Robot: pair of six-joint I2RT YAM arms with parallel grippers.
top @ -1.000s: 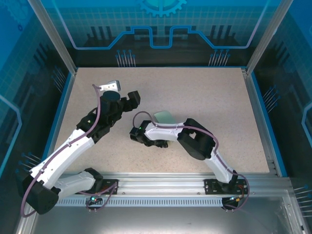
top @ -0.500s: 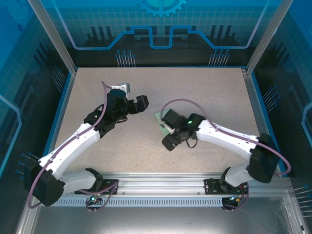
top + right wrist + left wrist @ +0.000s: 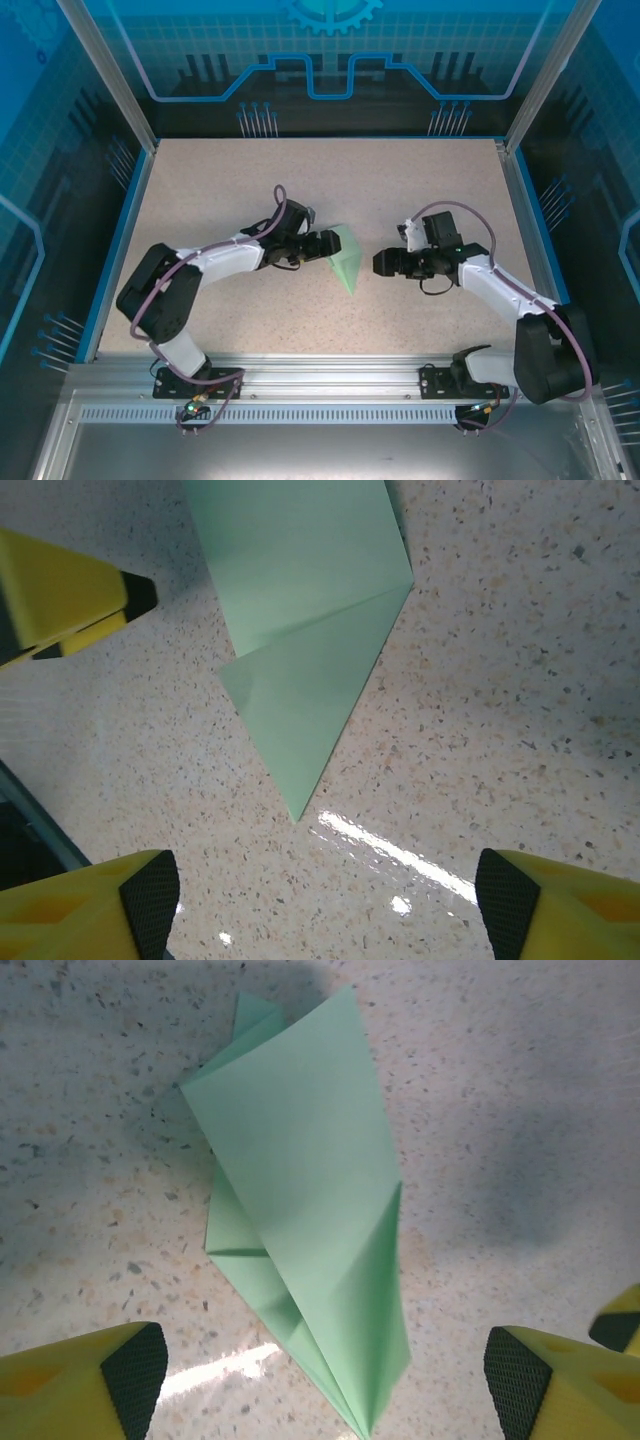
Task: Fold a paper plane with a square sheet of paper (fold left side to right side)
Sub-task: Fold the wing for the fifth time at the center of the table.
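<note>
We begin with the speckled beige bench (image 3: 420, 190), which the top view lays out whole. Across it the left arm (image 3: 215, 262) reaches in from the left and the right arm (image 3: 495, 285) from the right, their ends facing each other near the middle. Between them the paper plane (image 3: 345, 258) lies on the bench, its point toward the near edge. From above it reads as one plain pale green wedge, and the wrist views add detail.

In the left wrist view the paper plane (image 3: 310, 1220) is pale mint and unmarked. We see several overlapping layers: a long upper panel, a darker shaded flap along its right side, and smaller folded edges poking out on the left. The right wrist view gives us its sharp tip, with one diagonal crease crossing above it.

From above, the left pincer (image 3: 332, 243) sits just beside the paper's left edge. The right pincer (image 3: 380, 263) is near the right edge, apart from it. Up close, the left pincer stands wide open and grips nothing. The paper's narrow end runs between its black-padded fingers (image 3: 130, 1370) without touching either. The right pincer is likewise wide open and empty, with bare bench between its fingers (image 3: 150, 900) and the tip short of them.
</note>
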